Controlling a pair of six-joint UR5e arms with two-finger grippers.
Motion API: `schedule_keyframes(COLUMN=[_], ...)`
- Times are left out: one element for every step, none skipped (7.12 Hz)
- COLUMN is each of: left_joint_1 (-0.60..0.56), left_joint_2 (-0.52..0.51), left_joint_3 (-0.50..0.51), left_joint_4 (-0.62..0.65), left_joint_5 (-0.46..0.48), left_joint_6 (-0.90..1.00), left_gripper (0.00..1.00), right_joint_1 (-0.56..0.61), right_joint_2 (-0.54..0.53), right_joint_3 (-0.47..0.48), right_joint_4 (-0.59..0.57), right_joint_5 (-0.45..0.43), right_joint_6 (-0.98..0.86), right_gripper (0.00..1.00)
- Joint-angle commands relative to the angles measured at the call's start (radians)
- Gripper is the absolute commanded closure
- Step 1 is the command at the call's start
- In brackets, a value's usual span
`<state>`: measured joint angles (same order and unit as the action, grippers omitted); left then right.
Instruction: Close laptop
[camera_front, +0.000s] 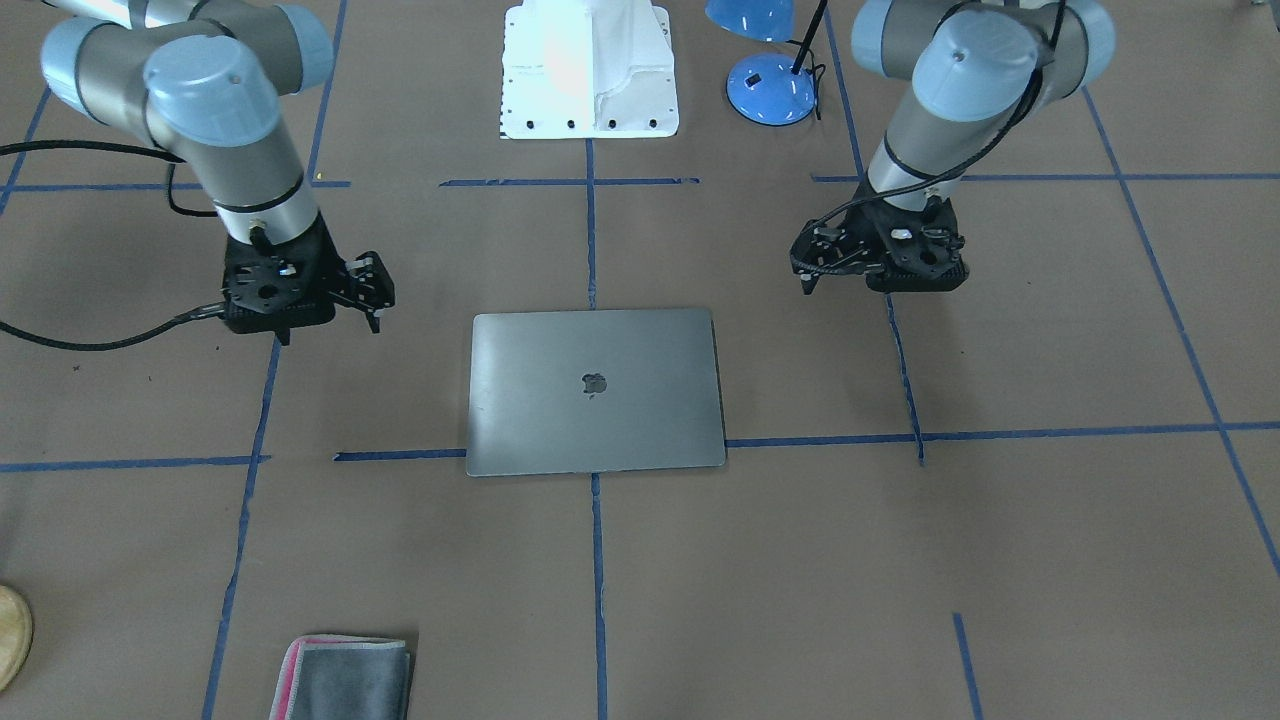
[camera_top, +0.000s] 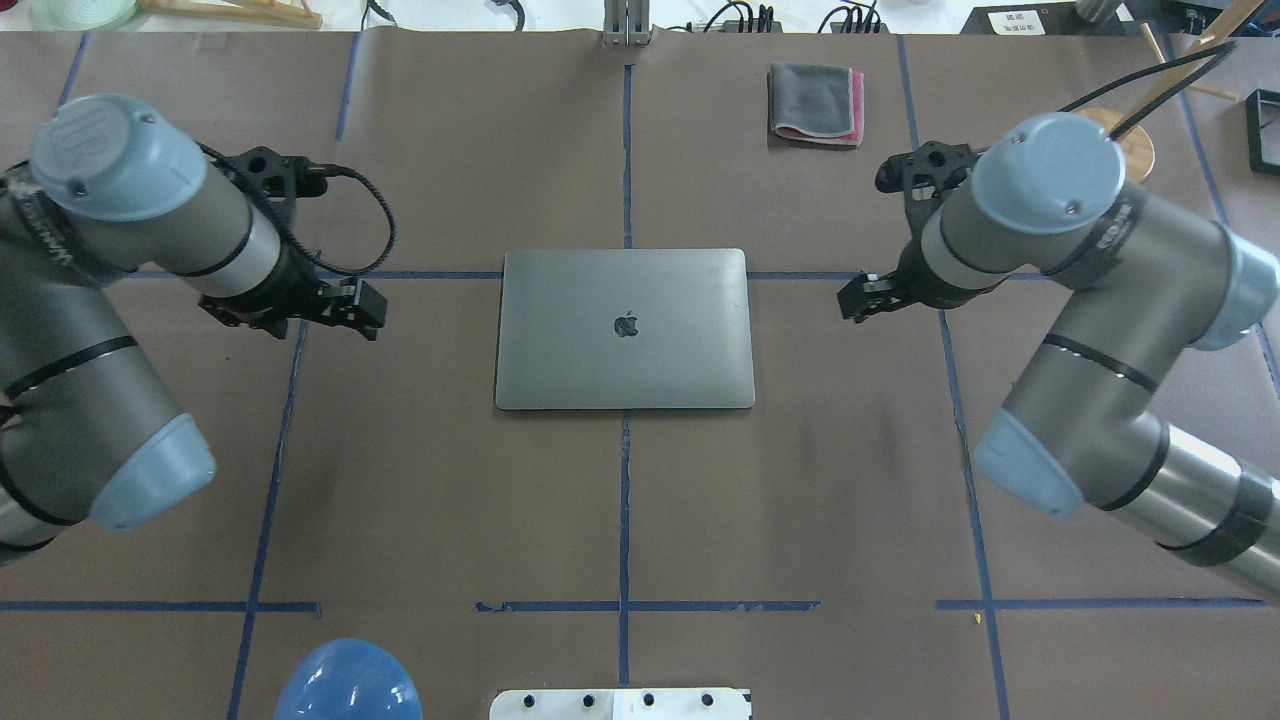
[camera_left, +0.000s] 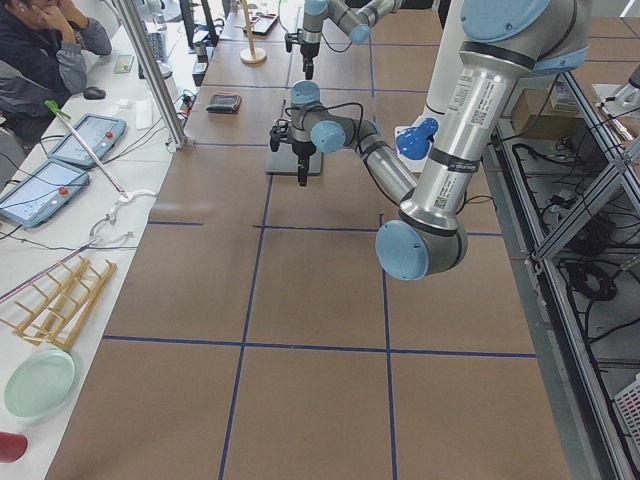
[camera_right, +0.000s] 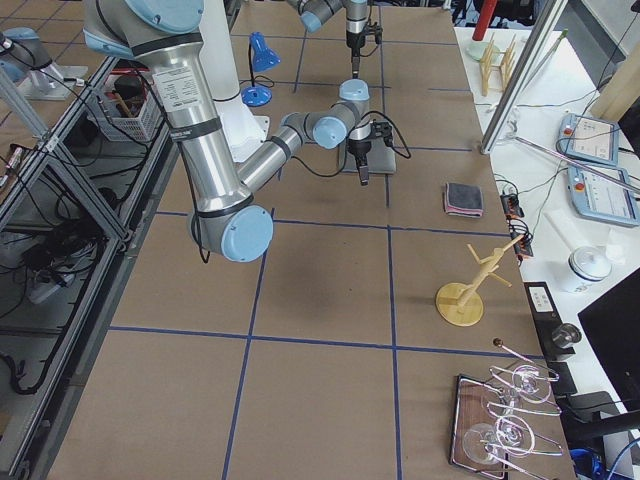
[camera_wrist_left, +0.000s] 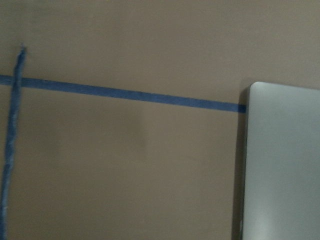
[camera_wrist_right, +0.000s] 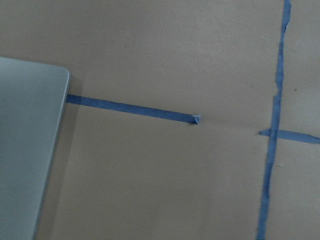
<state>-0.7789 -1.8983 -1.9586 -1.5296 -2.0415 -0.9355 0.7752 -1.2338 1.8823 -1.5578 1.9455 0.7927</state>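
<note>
The laptop (camera_front: 596, 390) lies flat in the middle of the table with its lid down, the dark apple logo facing up; it also shows in the overhead view (camera_top: 625, 328). Its grey corner shows in the left wrist view (camera_wrist_left: 285, 165) and in the right wrist view (camera_wrist_right: 25, 150). My left gripper (camera_top: 362, 312) hangs above the table to the laptop's left, clear of it, fingers wide open and empty. My right gripper (camera_top: 852, 300) hangs to the laptop's right, also clear, fingers wide open and empty.
A folded grey-and-pink cloth (camera_top: 815, 102) lies at the far side of the table. A blue lamp (camera_front: 770, 85) and the white robot base (camera_front: 590, 70) stand at the near side. A wooden stand (camera_top: 1125, 140) is far right. Blue tape lines cross the brown table.
</note>
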Motion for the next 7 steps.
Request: schedule_keyframes(left_joint_1=[-0.147,-0.269,-0.399,-0.515,-0.613,-0.711,-0.736], left_joint_2=[0.201,0.282,0.33,0.34,0.341,0.343,0.405], left_joint_3=[-0.115,-0.109,-0.083,-0.03,0.024,0.082,0.089], left_joint_4=[0.066,0.068,0.078,0.11,0.153,0.189,0.181], left_joint_5=[-0.072,-0.133,-0.158,-0.186,-0.222,-0.274,-0.29], left_joint_6=[0.343,0.539,0.722,0.867,1.003,1.046,1.046], left_gripper=[0.01,0.01,0.01,0.01,0.01,0.01,0.01], right_joint_1=[0.195,0.298,0.402,0.491,0.586,0.693,0.763], right_joint_2=[-0.166,-0.244,-0.315,-0.378,-0.432,-0.487,-0.524], right_joint_3=[0.055,0.055,0.051,0.043,0.011,-0.043,-0.066], right_joint_4=[-0.008,-0.007,-0.01,-0.01,-0.007,-0.007,-0.005], right_joint_5=[0.158,0.212,0.252,0.288,0.323,0.389,0.418], right_joint_6=[-0.328,-0.509,-0.693,-0.833,-0.946,-0.981,-0.977], right_gripper=[0.01,0.01,0.01,0.01,0.01,0.01,0.01])
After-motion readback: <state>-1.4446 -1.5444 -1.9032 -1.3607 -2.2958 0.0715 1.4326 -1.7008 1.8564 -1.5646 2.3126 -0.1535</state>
